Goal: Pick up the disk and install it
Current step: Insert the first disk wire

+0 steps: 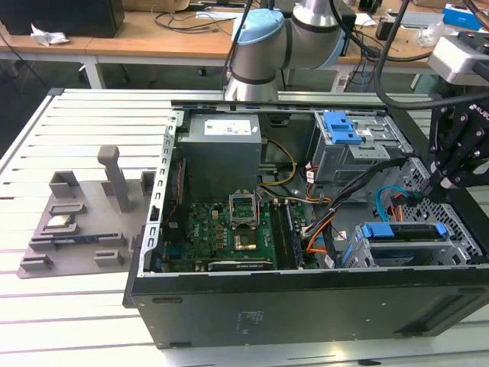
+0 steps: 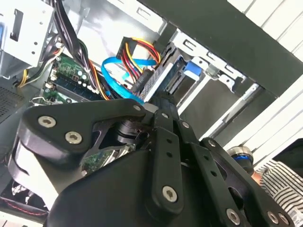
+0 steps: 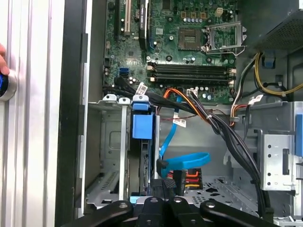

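Work is centred on the lower drive bay of the open black tower computer case [image 1: 306, 306], which lies on its side on a slatted metal table [image 1: 99, 130]. In the exterior view, the black gripper [image 1: 447, 164] hangs at the exterior view's right, just above the bay, where the disk [image 1: 405, 231], a flat silver drive edged in bright blue plastic, sits on edge in its slot.

In the second wrist view, the gripper [image 2: 158, 101] points down at the disk [image 2: 163, 75]; its linkage hides the tips, so I cannot tell whether they are spread or pinching. A light blue flat data cable [image 2: 111, 78] loops just beside them.

In the first wrist view, the disk [image 3: 143, 156] stands in the grey metal cage [image 3: 113, 156], its blue tab [image 3: 142, 125] uppermost.

My worry: the loose cables crowd the bay, and a further push could snag one or seat the drive crooked.
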Robot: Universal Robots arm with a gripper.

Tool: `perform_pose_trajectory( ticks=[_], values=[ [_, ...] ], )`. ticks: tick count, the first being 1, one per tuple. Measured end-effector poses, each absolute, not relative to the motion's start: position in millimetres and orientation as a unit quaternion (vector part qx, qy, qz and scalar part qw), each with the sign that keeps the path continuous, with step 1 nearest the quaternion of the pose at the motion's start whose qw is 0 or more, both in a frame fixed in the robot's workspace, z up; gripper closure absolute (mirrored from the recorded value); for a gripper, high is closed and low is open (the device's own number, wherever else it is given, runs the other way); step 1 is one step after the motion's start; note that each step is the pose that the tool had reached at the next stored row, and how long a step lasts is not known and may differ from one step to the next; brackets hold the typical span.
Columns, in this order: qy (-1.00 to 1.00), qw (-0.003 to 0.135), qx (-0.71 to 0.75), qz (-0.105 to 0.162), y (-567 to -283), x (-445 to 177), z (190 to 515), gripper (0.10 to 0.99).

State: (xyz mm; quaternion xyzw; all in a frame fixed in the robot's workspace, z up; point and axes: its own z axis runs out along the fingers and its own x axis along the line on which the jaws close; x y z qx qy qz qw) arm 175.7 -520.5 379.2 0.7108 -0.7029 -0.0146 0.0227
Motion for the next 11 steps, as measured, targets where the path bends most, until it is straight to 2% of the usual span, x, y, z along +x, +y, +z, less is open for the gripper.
perform_pose_trajectory(
  ticks=[8, 9, 10, 11],
  values=[
    [-0.703, 0.024, 0.711, -0.015, -512.0, 178.6, 368.8, 0.973],
    [-0.703, 0.024, 0.711, -0.015, -512.0, 178.6, 368.7, 0.918],
    [-0.703, 0.024, 0.711, -0.015, -511.9, 178.6, 368.7, 0.918],
    [-0.703, 0.024, 0.711, -0.015, -511.9, 178.6, 368.6, 0.851]
  ],
)
